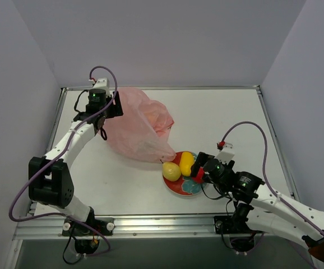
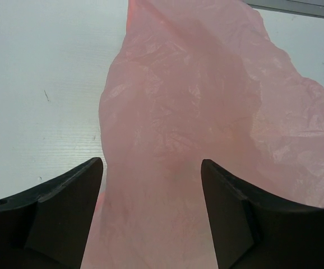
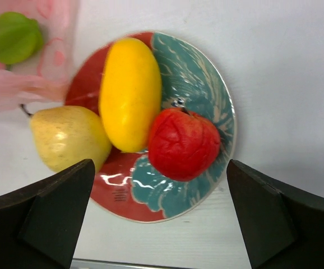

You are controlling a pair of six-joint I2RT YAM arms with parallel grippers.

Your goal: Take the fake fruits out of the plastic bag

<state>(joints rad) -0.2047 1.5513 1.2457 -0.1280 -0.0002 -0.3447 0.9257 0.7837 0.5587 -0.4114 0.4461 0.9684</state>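
A: Your right gripper point(image 3: 159, 168) hung wide open, empty, over the plate point(image 3: 207, 73), which held three fake fruits point(image 3: 129, 92).
B: And the green one point(image 3: 12, 36)?
A: It sat inside the plastic bag point(image 1: 139, 126), whose mouth faced the plate and whose length ran far-left. You needed a low reach. Your left gripper point(image 1: 110, 106) hung open above the far end.

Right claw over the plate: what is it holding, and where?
Nothing held: the right gripper stands open above the red fruit on the plate.
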